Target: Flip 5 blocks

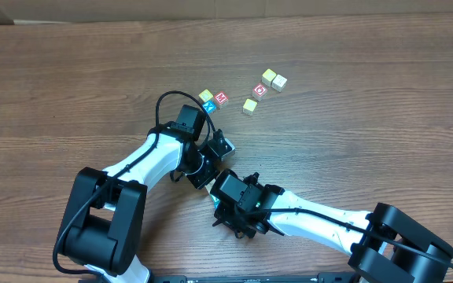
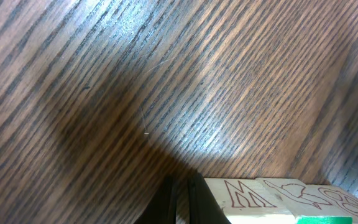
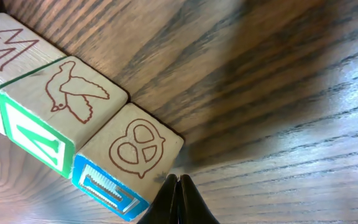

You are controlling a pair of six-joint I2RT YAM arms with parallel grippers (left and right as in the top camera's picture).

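On the wooden table (image 1: pixel 69 71) two arms fold inward, with the left gripper (image 2: pixel 180 202) and the right gripper (image 3: pixel 178 196) each clenched on nothing. The overhead view shows seven blocks (image 1: pixel 249 106) scattered beyond the arms, and a red block (image 1: pixel 221 98) reads M. The right wrist view shows three blocks touching in a row, carved with M, a bird and a pretzel, and the pretzel block (image 3: pixel 135 149) lies just beside the right fingertips.

Layout on the table (image 1: pixel 384 118): groups strung across its far middle, both arms in front of them.

At the left, three blocks (image 1: pixel 211 101) huddle together. To their right lies a lone block (image 1: pixel 249 106), and a second single block (image 1: pixel 260 90) sits just behind it. Furthest right and back is a touching pair (image 1: pixel 274 79). The left arm (image 1: pixel 144 161) and the right arm (image 1: pixel 313 220) reach in from the near corners and meet in front of the trio.
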